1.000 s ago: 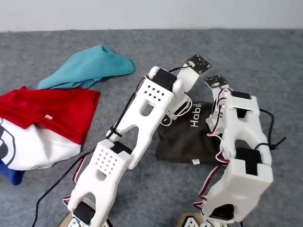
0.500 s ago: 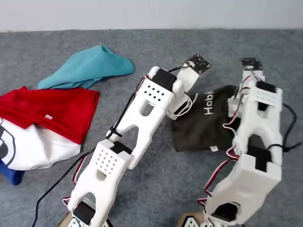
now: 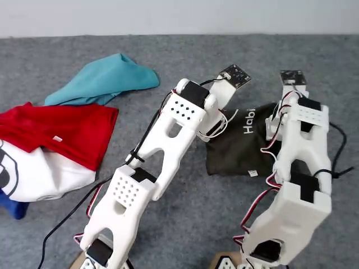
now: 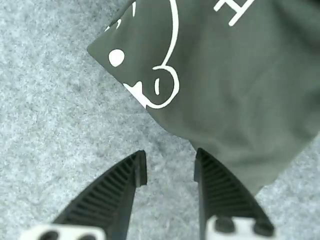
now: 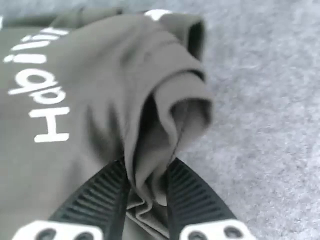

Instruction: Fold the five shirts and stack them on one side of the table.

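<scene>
A folded dark olive shirt point(image 3: 241, 148) with white print lies on the grey carpeted table between the two arms. My right gripper point(image 5: 147, 172) is shut on a bunched fold at the edge of this shirt point(image 5: 90, 100). My left gripper point(image 4: 170, 162) stands open just above the carpet, its fingertips beside the shirt's point(image 4: 235, 75) printed corner and holding nothing. At the far left lie a teal shirt point(image 3: 104, 78), a red shirt point(image 3: 61, 129), a white shirt point(image 3: 33, 171) and part of a blue one point(image 3: 11, 207).
The left arm point(image 3: 168, 134) slants across the middle of the table, and the right arm point(image 3: 297, 145) stands over the dark shirt's right side. Bare carpet point(image 3: 331, 73) stretches along the far edge and at the right.
The right arm has dragged the dark shirt to the right, away from the left arm. The left arm has stayed where it was.
</scene>
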